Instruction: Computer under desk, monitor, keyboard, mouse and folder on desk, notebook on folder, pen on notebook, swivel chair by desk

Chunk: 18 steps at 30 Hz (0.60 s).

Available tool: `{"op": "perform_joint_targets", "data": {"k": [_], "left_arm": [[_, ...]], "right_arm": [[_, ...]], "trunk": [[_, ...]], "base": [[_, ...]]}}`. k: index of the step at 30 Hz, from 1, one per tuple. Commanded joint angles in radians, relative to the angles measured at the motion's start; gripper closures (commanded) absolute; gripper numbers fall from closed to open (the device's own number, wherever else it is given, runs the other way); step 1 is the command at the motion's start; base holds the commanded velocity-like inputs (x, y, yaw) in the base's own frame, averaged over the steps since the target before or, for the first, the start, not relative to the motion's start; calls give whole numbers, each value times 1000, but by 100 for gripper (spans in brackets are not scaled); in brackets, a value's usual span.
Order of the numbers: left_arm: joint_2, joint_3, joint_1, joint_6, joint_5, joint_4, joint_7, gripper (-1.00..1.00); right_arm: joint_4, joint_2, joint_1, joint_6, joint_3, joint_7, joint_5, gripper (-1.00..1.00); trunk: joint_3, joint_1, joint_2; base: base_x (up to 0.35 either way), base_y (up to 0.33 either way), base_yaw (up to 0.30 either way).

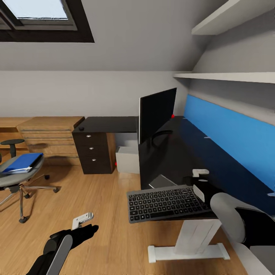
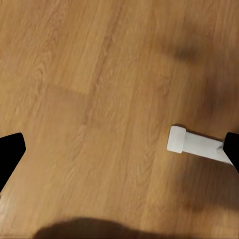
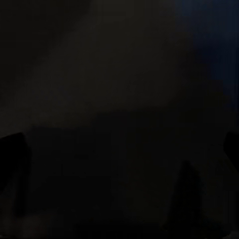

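We find the flat dark-grey keyboard with black keys (image 1: 168, 203) lying on the near end of the black-topped desk on white legs (image 1: 179, 156), its front edge jutting a little past the desk's end, and our right gripper (image 1: 198, 183) sits at its far right corner, on or just above the desktop; we cannot tell from the head view or from the very dark right wrist view whether its claw is spread or pinching anything. We judge the keyboard light, stiff and thin, a bit slick on the smooth top, so it should slide readily and is best taken by a long edge or a corner that overhangs. The tall black monitor (image 1: 157, 114) stands farther back on the desk, seen nearly edge-on, with a small grey slab (image 1: 162, 181) we cannot identify between it and the keyboard. Our left gripper (image 1: 83, 220) hangs low over the wooden plank floor (image 2: 99, 99), its fingers spread wide with nothing between them. The blue folder (image 1: 23, 163) rests on the grey swivel chair (image 1: 17, 179), well apart from the desk at the left; it looks stiff and light, graspable at a free edge. A dark drawer cabinet (image 1: 93, 152) and a pale box (image 1: 128, 158) stand beyond, not in our way.
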Motion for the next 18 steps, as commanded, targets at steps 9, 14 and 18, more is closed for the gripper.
{"op": "perform_joint_targets", "data": {"k": [9, 14, 18], "left_arm": [[0, 0, -1, 3, 11, 5, 7, -100], [0, 0, -1, 3, 11, 5, 7, -100], [0, 0, -1, 3, 11, 5, 7, -100]], "right_arm": [[16, 2, 0, 11, -3, -1, 13, -100], [16, 2, 0, 11, -3, 0, 13, -100], [16, 2, 0, 11, -3, 0, 13, -100]], "trunk": [[-1, 0, 0], [-1, 0, 0], [-1, 0, 0]], "base": [[-151, -1, 0], [-210, 0, 0], [-64, 0, 0]]}}
